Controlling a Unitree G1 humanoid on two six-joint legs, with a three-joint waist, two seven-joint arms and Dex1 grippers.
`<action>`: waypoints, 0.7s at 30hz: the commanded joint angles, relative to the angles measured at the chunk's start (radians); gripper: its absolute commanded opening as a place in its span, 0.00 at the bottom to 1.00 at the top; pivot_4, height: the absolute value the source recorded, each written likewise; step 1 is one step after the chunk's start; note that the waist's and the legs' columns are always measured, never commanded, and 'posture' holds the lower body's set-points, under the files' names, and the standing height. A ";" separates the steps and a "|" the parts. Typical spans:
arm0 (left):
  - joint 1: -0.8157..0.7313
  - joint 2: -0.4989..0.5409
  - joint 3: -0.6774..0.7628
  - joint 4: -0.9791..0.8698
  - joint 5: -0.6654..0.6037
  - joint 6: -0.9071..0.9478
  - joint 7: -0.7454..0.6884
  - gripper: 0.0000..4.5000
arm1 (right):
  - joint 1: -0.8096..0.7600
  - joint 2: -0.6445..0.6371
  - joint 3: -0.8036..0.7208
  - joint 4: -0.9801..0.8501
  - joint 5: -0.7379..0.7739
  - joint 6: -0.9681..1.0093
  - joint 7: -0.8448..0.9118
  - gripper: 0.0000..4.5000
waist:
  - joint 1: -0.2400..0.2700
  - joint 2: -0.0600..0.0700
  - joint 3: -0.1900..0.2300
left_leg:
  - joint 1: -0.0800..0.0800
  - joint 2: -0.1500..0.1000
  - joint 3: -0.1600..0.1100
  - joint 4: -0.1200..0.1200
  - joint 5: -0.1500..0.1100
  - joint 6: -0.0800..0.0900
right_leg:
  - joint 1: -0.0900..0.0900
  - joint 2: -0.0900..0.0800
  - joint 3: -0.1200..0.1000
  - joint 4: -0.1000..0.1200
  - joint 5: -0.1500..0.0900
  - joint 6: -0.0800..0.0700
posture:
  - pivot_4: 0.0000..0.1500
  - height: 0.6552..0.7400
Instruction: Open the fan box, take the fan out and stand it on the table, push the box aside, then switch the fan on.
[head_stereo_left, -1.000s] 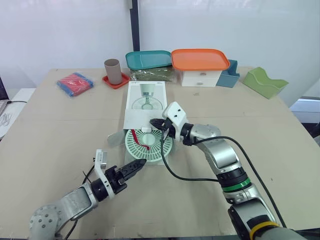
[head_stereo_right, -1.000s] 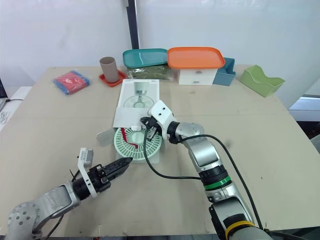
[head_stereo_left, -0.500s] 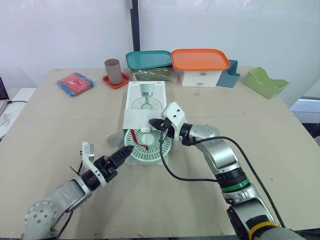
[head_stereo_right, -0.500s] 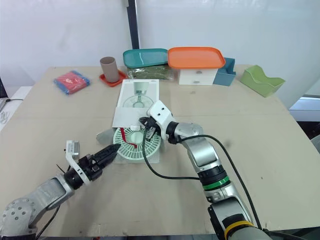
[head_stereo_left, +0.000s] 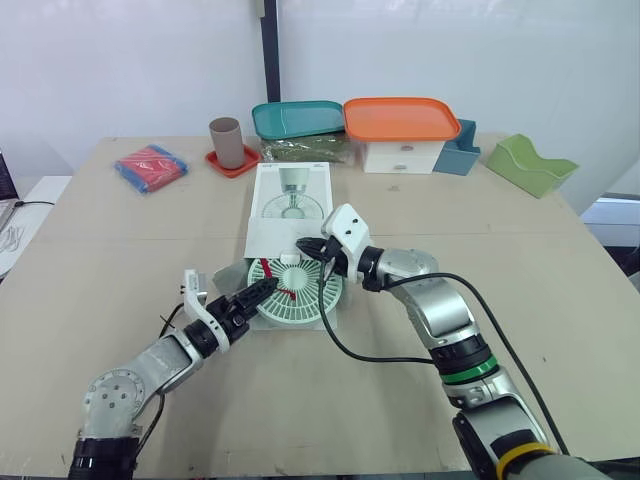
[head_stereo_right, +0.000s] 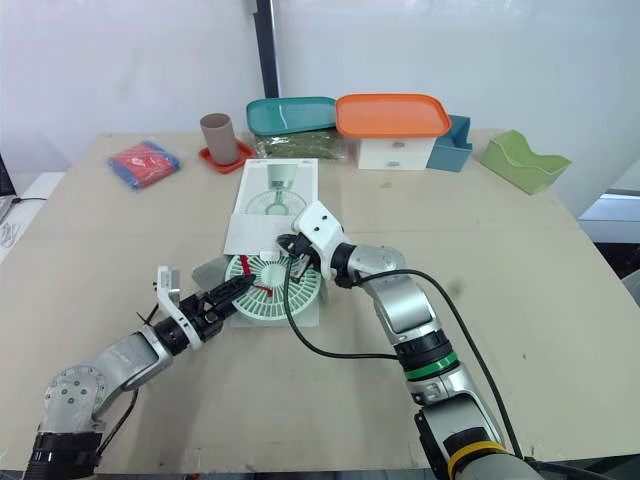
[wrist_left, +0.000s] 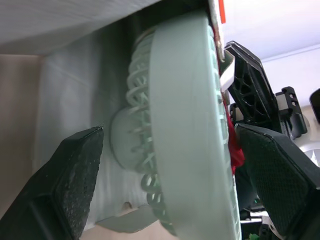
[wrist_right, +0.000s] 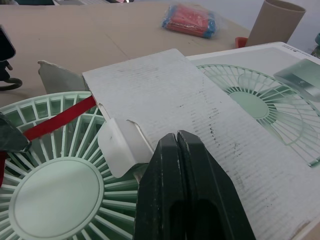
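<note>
Pale green plastic, the fan (head_stereo_left: 297, 292) lay flat and face up at the open near end of the white fan box (head_stereo_left: 288, 205), resting on a spread panel of that box rather than standing on the tabletop (head_stereo_left: 120, 250), with a red strap (head_stereo_left: 288, 294) across its grille. The relation that mattered was between the left hand (head_stereo_left: 265, 288) and the fan's rim: the disc lay directly ahead of that hand, edge-on to it, and in the left wrist view the two black fingers (wrist_left: 75, 175) stood spread apart with the rim between them, one finger on the grille side and the other on the back side, neither plainly touching the plastic. The fan's broad face ran roughly level with the tabletop, so a closing of those fingers would likely have caught the rim across its thickness. The right hand (head_stereo_left: 305, 247) sat at the far side of the fan from the left hand, at the box mouth, its fingers pressed together over a white cardboard flap (wrist_right: 120, 145); whether they pinched that flap could not be told. Of the two, the left hand seemed better placed to draw the fan out, while the right looked set to steady the box
</note>
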 joint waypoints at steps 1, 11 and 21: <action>-0.019 0.002 0.000 -0.003 0.008 0.028 -0.042 0.99 | 0.014 -0.002 0.014 -0.004 -0.002 0.014 0.001 0.00 | 0.000 0.000 0.000 | 0.000 0.000 0.000 0.000 0.000 0.000 | 0.000 0.000 0.000 0.000 0.000 0.000 | 1.00 1.00; -0.006 -0.023 0.008 -0.011 -0.004 0.062 -0.065 0.44 | 0.022 -0.004 0.013 -0.016 -0.002 0.022 -0.006 0.00 | 0.000 0.000 0.000 | 0.000 0.000 -0.001 0.000 0.000 0.000 | 0.000 0.000 0.000 0.000 0.000 0.000 | 1.00 1.00; 0.092 0.003 0.038 -0.094 -0.104 0.079 -0.047 0.40 | 0.026 -0.001 0.016 -0.020 -0.003 0.022 -0.007 0.00 | -0.006 0.000 0.000 | 0.000 0.000 0.000 -0.001 0.000 -0.001 | -0.001 0.000 0.000 0.000 0.000 0.000 | 1.00 1.00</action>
